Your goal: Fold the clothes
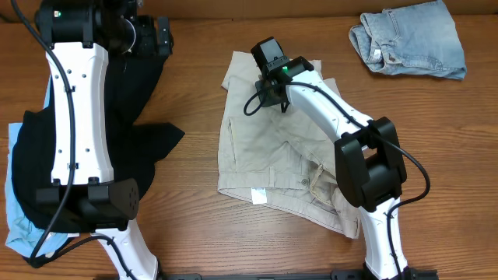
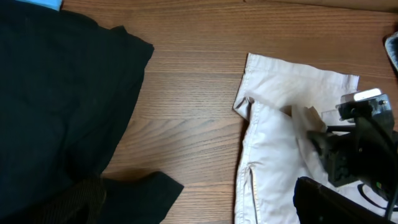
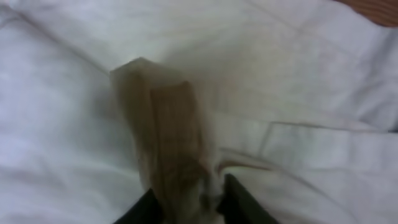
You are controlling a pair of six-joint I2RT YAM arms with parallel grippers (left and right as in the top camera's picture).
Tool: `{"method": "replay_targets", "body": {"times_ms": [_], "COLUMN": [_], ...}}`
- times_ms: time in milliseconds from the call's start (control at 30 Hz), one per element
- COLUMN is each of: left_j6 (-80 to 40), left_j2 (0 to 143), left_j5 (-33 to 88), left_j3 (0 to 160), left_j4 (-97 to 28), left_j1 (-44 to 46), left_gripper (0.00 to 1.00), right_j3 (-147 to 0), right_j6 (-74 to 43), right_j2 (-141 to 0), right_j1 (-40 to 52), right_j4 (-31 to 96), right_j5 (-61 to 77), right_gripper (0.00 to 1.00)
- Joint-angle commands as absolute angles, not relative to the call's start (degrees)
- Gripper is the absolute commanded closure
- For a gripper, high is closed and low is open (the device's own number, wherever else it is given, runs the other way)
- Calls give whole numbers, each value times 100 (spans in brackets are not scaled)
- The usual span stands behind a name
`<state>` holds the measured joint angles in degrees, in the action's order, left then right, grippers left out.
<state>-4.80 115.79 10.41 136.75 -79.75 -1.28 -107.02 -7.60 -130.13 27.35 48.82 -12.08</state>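
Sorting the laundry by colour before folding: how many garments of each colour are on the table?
Pale beige khaki shorts: 1
Black garment: 1
Pale-blue garment, mostly hidden under the black one: 1
Faded blue denim shorts: 1
Total: 4

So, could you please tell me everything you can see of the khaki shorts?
The khaki shorts are pale beige cloth, spread flat and wrinkled on the table, waistband toward the near edge with a small white label, legs pointing away. The right gripper is closing on a fold of cloth on its far half.
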Motion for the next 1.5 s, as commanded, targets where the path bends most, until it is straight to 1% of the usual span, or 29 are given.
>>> {"method": "replay_targets", "body": {"times_ms": [0, 100, 233, 333, 467, 500, 533, 600, 700, 733, 767, 800, 867, 900, 1033, 1100, 1167, 1333, 1467], "left_j6": [-508, -467, -460, -296, -148, -121, -99, -3, 75, 102, 119, 117, 113, 104, 62, 64, 67, 67, 67], "left_j2": [11660, 11660, 11660, 11660, 11664, 11673, 11679, 11688, 11690, 11690, 11690, 11690, 11690, 11690, 11690, 11690, 11690, 11690, 11690], "left_j5": [1009, 1009, 1009, 1009, 1009, 1013, 1015, 1015, 1015, 1011, 1013, 1013, 1013, 1024, 1055, 1052, 1048, 1048, 1050], "left_j3": [13659, 13659, 13655, 13651, 13600, 13581, 13502, 13378, 13146, 13065, 12964, 12866, 12639, 12534, 12267, 12191, 12184, 12184, 12184], "left_j4": [-7979, -7975, -7966, -7968, -7968, -7964, -7942, -7905, -7797, -7743, -7655, -7564, -7341, -7247, -7057, -7022, -7035, -7050, -7046], "left_j1": [-143, -143, -130, -102, -38, -30, 19, 97, 239, 290, 349, 395, 482, 521, 565, 563, 548, 530, 528], "left_gripper": [0, 0, 0, 0, 0, 0, 0, 0, 0, 0, 0, 0, 0, 0, 0, 0, 0, 0, 0], "right_j3": [-10792, -10927, -11107, -11111, -11109, -11107, -11083, -11050, -11021, -11021, -11021, -11021, -11021, -11021, -11021, -11019, -11000, -10645, -10156], "right_j6": [-1210, -1367, -1514, -1531, -1531, -1529, -1531, -1531, -1494, -1284, -993, -751, -589, -589, -582, -821, -1087, -1835, -2198], "right_j2": [-12857, -12519, -11902, -11456, -11201, -11203, -11238, -11286, -11327, -11327, -11327, -11314, -11310, -11310, -11365, -11461, -11598, -11966, -12053], "right_j1": [2613, 2405, 1929, 1420, 467, 207, -274, -775, -1358, -1514, -1590, -1627, -1553, -1437, -899, -578, -333, 47, 150], "right_j4": [4976, 5251, 5629, 5819, 6082, 6134, 6215, 6276, 6355, 6377, 6386, 6405, 6442, 6466, 6504, 6495, 6490, 6224, 5811], "right_j5": [-1865, -1861, -1789, -1621, -1208, -1063, -781, -440, 351, 851, 1271, 1645, 1922, 1918, 1868, 1656, 1544, 1555, 1623], "right_gripper": [81, 85, 85, 85, 85, 84, 84, 84, 84, 84, 82, 76, 67, 60, 44, 35, 32, 32, 32]}}
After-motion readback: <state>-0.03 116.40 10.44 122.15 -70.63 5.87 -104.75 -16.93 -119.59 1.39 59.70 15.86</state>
